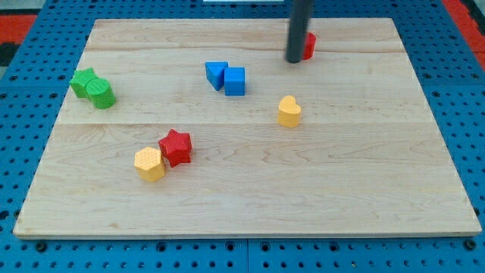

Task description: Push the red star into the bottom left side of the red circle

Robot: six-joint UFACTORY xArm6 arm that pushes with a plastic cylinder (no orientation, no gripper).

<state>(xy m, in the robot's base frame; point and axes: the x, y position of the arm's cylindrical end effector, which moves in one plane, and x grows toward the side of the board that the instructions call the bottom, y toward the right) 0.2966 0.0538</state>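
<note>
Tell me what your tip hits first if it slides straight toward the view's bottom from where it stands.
Probably the yellow heart block. My tip sits beside the red circle near the view's top, and the heart lies almost directly below it; depth is uncertain, so it might only be clipped.

Bright, even light falls from above; the blocks cast short soft shadows on the wooden board (250,182); focus is slightly soft throughout.
</note>
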